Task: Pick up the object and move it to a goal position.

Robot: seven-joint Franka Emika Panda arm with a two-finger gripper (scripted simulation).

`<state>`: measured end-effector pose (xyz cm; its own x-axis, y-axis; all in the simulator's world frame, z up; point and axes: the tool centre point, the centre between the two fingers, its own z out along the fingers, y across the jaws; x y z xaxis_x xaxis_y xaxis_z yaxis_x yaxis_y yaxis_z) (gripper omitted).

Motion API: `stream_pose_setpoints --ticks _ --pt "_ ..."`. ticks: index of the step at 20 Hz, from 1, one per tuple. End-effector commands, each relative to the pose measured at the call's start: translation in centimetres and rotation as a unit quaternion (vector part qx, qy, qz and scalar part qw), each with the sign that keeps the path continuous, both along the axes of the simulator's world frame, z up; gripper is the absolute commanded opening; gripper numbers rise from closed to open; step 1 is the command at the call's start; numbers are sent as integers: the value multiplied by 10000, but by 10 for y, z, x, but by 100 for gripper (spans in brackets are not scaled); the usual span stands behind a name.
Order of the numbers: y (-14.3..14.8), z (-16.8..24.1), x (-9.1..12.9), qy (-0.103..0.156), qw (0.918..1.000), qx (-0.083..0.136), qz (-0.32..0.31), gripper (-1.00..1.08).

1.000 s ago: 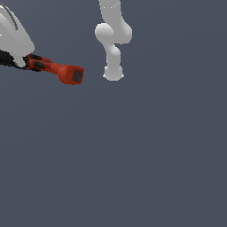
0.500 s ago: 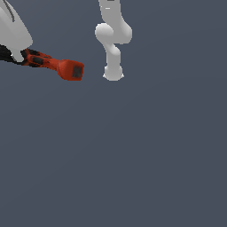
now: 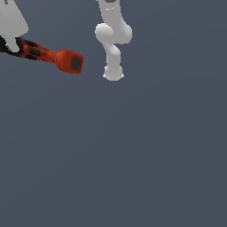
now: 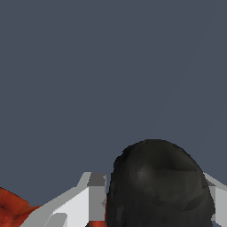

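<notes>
Clearly the white gripper (image 4: 153, 197) is clamped on the red-orange black-nosed drill (image 3: 55, 58) at its nose end, base sticking out, for carrying.

Drill (image 3: 55, 58) + jaws (image 3: 13, 48) slightly further toward exterior view's left edge and up vs. 1 s ago.

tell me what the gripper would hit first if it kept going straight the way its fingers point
Nothing separate, it seems. The gripper is already closed on the drill, whose black nose fills the space between its fingers. Beyond that the wrist view shows only plain grey; depth is unclear.
</notes>
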<state>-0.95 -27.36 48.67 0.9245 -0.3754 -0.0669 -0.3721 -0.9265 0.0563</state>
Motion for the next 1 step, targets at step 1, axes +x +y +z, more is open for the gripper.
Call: stream_pose_setpoints --ticks 1 --pt "0 5 0 -30 10000 -10 1 -100"
